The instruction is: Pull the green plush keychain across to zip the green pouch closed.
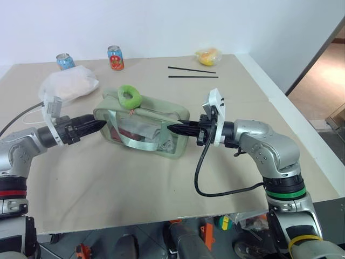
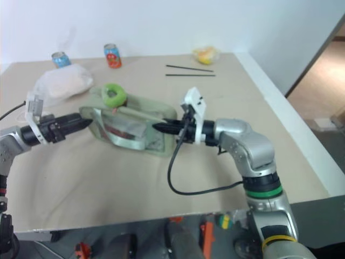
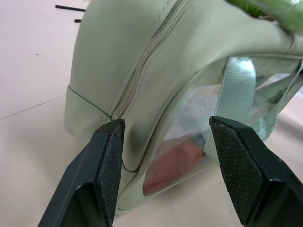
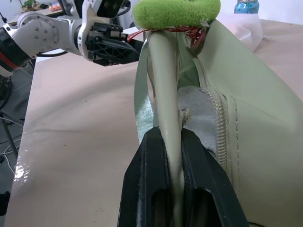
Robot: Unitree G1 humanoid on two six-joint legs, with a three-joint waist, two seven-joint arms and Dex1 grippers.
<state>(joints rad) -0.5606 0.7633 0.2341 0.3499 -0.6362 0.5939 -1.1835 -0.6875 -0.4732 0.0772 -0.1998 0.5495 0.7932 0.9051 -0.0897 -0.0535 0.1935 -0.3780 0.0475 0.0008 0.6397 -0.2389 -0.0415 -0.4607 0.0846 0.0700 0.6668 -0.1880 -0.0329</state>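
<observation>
Item: green pouch (image 1: 143, 128), lying lengthwise on the tabletop (image 1: 161, 183) between the two arms, its zipper running along the top edge.

Item: green plush keychain (image 1: 129, 96), sitting on top of the pouch at the end nearer the left arm, tied on by a reddish cord; the zip looks mostly unclosed from there toward the right-arm end.

Right hand (image 4: 174, 142): pinching shut on the pouch's top lip at its own end, anchoring the fabric.

Left hand (image 3: 163, 156): standing open, one finger (image 3: 106, 161) resting by the seam at the pouch's end, the other (image 3: 241, 165) in front of the clear side panel; nothing gripped yet.

Step in hand, as judged: the left hand is going for the pouch's end, to brace it. Advice:
- stay low at the pouch's end and close on the pouch itself, not the strap or the plush ring;
- hold the zipper line steady against the right hand, low and straight;
- keep the right hand's pinch taut so the teeth are meeting evenly.

Hard to make out:
- the slider itself, hidden under the plush;
- how far the teeth are already joined;
- pouch contents: a pinkish shape and white material behind the plastic, unidentifiable;
- keychain cut off at the left wrist view's edge.
</observation>
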